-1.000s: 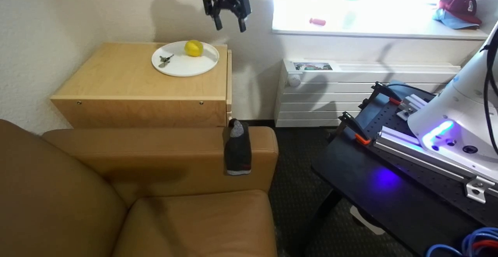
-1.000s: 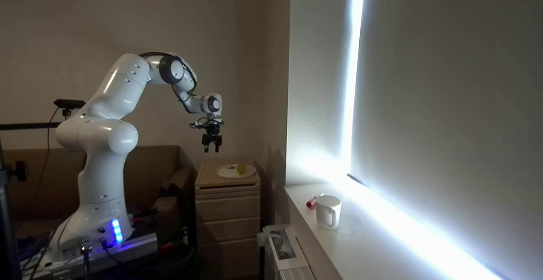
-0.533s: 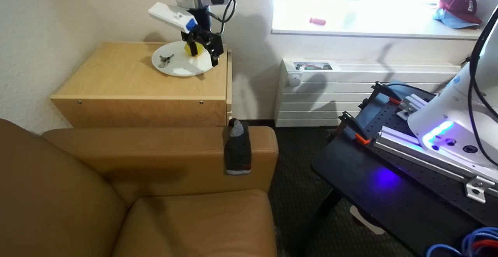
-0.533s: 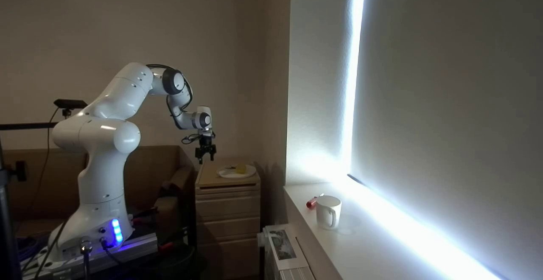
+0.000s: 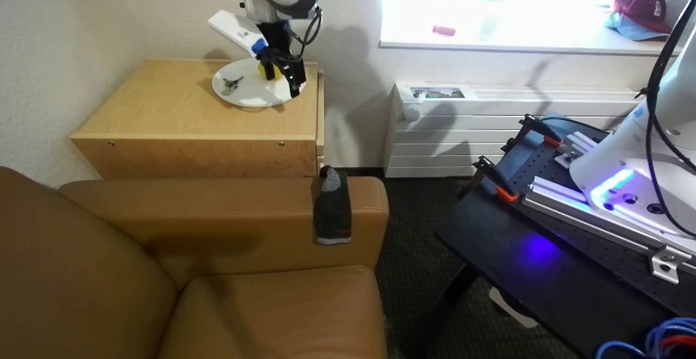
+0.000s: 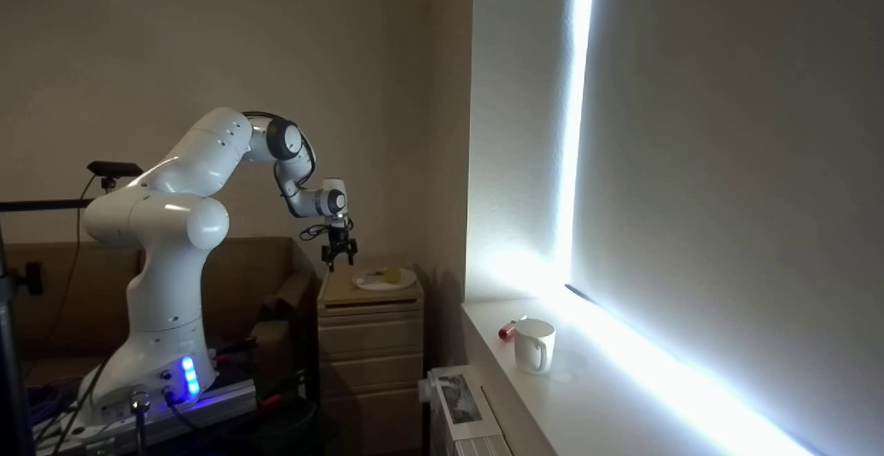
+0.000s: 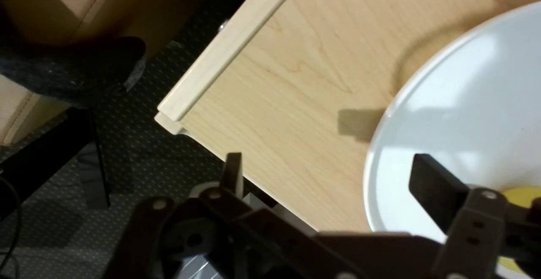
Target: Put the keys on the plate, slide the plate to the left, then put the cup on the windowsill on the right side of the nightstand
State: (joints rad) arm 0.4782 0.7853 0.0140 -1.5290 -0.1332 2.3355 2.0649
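The keys lie on the left part of the white plate on the tan nightstand. The plate also shows in the wrist view; the keys are out of view there. A yellow fruit on the plate is partly hidden by my gripper. My gripper is open and empty, above the plate's right side. In the wrist view, one finger of the gripper is over the plate, the other near the nightstand's edge. The white cup stands upright on the windowsill.
A red item lies beside the cup. A cap sits at the windowsill's far end. A white radiator stands below the window. A dark sock-like item lies on the brown sofa arm near the nightstand.
My gripper has come down from high above and turned, and is now just above the plate's right side. It has stayed open. The keys, plate, fruit and cup have not moved.
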